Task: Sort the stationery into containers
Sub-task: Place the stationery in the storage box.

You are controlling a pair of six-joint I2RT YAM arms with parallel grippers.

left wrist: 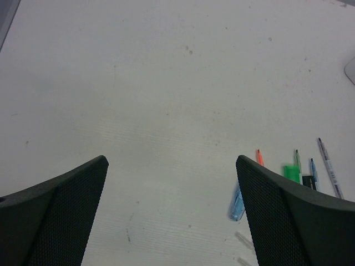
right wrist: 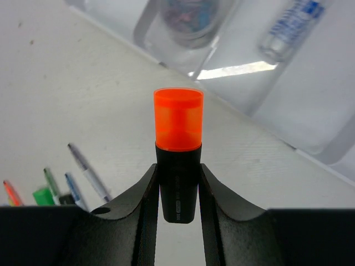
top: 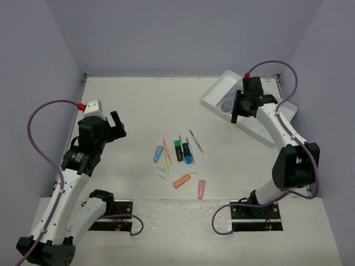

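My right gripper (top: pixel 236 113) is shut on a black highlighter with an orange cap (right wrist: pixel 178 119) and holds it over the table just short of the white divided tray (top: pixel 214 93). In the right wrist view the fingers (right wrist: pixel 148 188) clamp the black barrel, and the tray (right wrist: pixel 310 88) lies ahead with a grey-blue pot (right wrist: pixel 188 15) and a blue-labelled tube (right wrist: pixel 289 23) in it. My left gripper (top: pixel 115 124) is open and empty, left of the loose stationery: a blue capsule (top: pixel 158 153), a green-capped highlighter (top: pixel 178 149), a blue-capped highlighter (top: pixel 188 153), a thin pen (top: pixel 196 141), an orange capsule (top: pixel 181 180) and a pink capsule (top: pixel 201 189).
In the left wrist view the open gripper (left wrist: pixel 171 163) frames bare table, with the blue capsule (left wrist: pixel 237 205), an orange pen (left wrist: pixel 259 157) and the green highlighter (left wrist: pixel 290 172) beside its right finger. Grey walls enclose the table on three sides.
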